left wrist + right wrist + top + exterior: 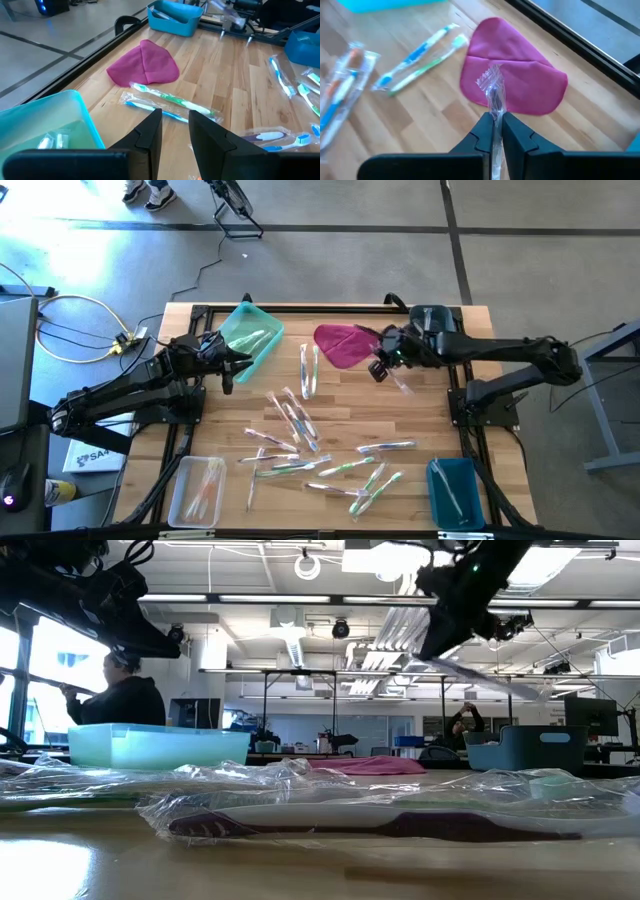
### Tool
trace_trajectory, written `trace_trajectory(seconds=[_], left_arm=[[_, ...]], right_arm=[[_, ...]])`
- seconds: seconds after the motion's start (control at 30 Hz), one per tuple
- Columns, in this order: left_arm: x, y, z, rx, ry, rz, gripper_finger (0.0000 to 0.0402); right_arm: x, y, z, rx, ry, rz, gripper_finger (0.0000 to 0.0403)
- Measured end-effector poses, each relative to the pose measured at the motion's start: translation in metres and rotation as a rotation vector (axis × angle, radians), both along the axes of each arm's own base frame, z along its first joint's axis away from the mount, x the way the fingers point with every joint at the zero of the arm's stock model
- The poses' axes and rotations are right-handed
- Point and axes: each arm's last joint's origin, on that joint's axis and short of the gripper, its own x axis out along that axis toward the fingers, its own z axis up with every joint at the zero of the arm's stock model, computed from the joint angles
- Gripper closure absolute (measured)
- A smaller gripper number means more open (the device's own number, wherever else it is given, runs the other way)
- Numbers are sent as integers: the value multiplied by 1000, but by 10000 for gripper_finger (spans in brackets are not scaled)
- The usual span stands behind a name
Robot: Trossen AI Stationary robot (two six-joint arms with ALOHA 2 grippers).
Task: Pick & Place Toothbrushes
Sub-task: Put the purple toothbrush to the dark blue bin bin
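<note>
Right gripper point(497, 131) clamped on one wrapped toothbrush point(494, 95), held raised above the magenta cloth point(520, 80) near the table's point(430, 405) far edge. Left gripper point(174, 131) parted with nothing between the fingers, poised beside the light teal bin point(250, 335) at the far left. Remaining toothbrushes point(300, 430) scattered across the table's middle; others lying in the clear bin point(200, 490) and the blue bin point(455, 492) at the near corners.
</note>
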Motion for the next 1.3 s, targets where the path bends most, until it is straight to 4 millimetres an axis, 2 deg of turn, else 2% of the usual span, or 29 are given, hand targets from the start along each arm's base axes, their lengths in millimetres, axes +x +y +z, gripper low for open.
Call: trace_trajectory(seconds=[0.2, 0.73, 1.0, 1.3], left_arm=[[0, 0, 0, 0, 1, 3, 309], [0, 0, 0, 0, 0, 2, 309], [0, 0, 0, -3, -1, 3, 309], [0, 0, 0, -4, -2, 0, 309]], right_arm=[[-11, 31, 9, 35, -53, -32, 390], [-26, 101, 4, 209, -112, -109, 390], [-44, 126, -2, 350, -58, -186, 390], [-60, 157, -6, 475, -11, -174, 390]])
